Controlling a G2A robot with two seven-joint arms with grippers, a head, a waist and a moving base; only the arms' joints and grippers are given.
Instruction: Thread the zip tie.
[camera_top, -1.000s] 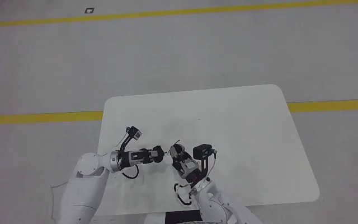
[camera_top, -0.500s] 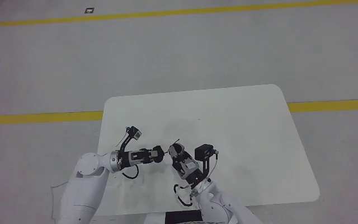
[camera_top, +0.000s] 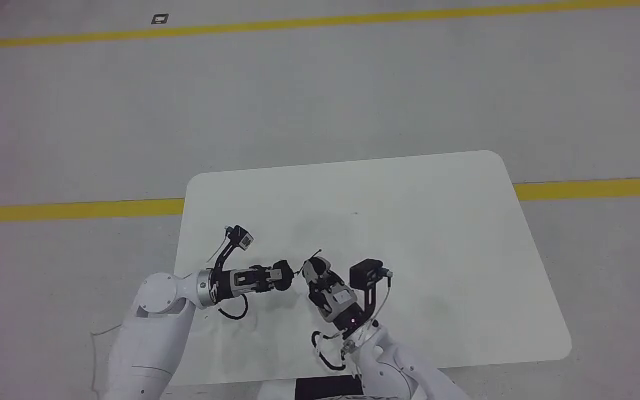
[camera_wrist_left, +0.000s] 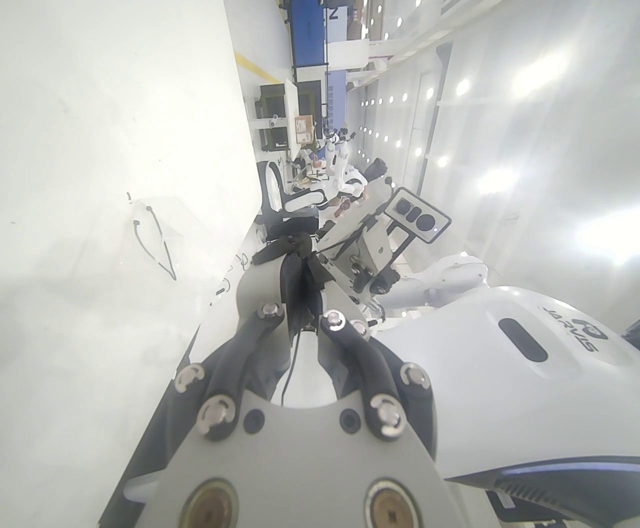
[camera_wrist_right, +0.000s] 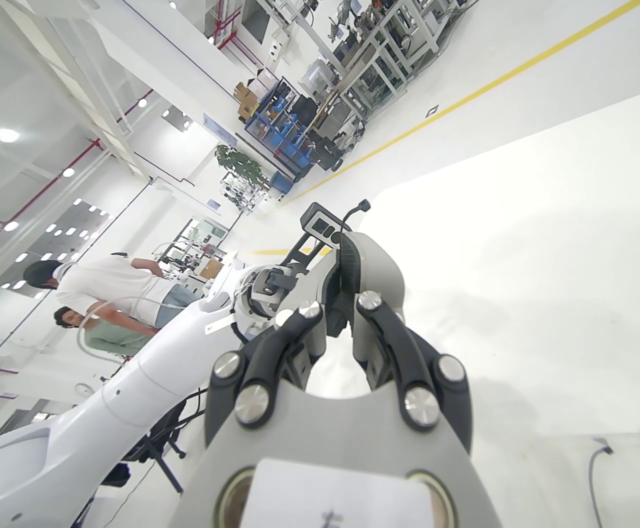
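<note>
Over the table (camera_top: 450, 220), left tool (camera_top: 287, 272) just beside right tool (camera_top: 312, 268)

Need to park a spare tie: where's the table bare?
Bare: the table along its far edge and its whole right side. Crowded: near-left, where the left gripper and right gripper sit close together with the zip tie.

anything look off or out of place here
Nothing stands out. The left gripper and right gripper are both shut, tips close together over the white table, and the thin black zip tie sticks out from the right one's tip.
</note>
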